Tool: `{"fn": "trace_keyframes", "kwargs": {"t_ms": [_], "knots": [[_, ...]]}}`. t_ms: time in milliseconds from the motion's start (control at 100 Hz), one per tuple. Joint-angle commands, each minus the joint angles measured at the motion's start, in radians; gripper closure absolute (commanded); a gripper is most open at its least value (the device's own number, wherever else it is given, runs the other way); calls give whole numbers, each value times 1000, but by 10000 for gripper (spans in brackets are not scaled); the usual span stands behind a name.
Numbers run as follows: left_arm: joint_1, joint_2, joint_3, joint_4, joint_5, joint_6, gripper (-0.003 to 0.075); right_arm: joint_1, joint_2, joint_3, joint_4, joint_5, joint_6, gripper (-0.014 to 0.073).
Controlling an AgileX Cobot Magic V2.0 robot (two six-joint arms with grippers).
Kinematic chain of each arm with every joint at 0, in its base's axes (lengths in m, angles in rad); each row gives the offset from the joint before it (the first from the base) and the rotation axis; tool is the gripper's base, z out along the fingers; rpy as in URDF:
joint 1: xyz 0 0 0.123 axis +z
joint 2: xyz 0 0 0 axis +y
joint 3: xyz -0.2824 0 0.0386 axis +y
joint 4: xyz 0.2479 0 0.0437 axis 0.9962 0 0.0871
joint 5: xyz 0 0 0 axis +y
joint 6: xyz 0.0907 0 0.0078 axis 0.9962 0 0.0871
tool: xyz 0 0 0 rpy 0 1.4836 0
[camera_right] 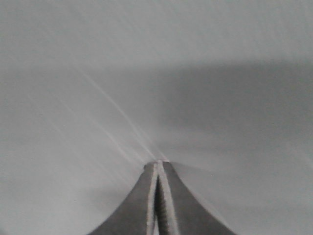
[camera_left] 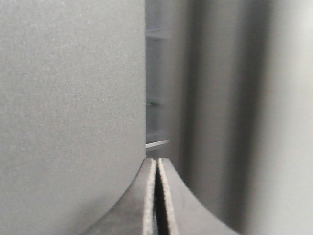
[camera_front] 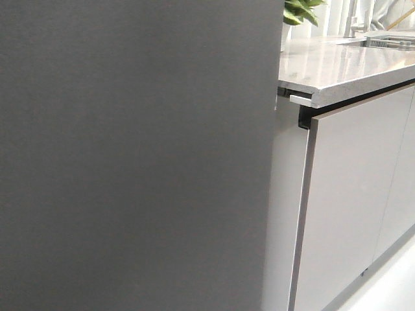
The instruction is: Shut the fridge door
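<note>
Kitchen, one counter, two cabinet fronts. One fridge door: dark grey, matte, plain. Left fingers pressed together; right fingers too.

Pale marble-look countertop at the upper right, glossy with soft daylight, its front edge jutting over a dark recess. Below the edge, light grey glossy cabinet fronts, tall and flat, split by thin vertical gaps and reaching down to a pale floor at the lower right corner. At the countertop's far edge, green leaves of a plant near the upper edge. Farther right, at the far right corner, a steel sink. Behind, bright white blur, details unclear.
</note>
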Motion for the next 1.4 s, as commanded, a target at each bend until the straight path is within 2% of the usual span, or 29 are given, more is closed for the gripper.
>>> {"fn": "trace_keyframes", "kwargs": {"t_ms": [0, 310, 540, 650, 820, 960, 1060, 1390], "knots": [[-3, -20, 35, -6, -72, -5, 740, -4, 5, -27, 12, -109, -14, 638], [-3, -20, 35, -6, -72, -5, 740, -17, 2, -27, -8, -101, -14, 638], [-3, -20, 35, -6, -72, -5, 740, -113, -137, 42, -141, -74, 79, 638], [-3, -20, 35, -6, -72, -5, 740, -212, -259, 118, -193, -40, 135, 638], [-3, -20, 35, -6, -72, -5, 740, -405, -469, 269, -195, 19, 137, 638], [-3, -20, 35, -6, -72, -5, 740, -524, -670, 395, -198, 40, 142, 638], [-3, -20, 35, -6, -72, -5, 740, -560, -814, 476, -198, 43, 171, 638], [-3, -20, 35, -6, -72, -5, 740, -560, -1208, 721, -198, 126, 288, 638]]}}
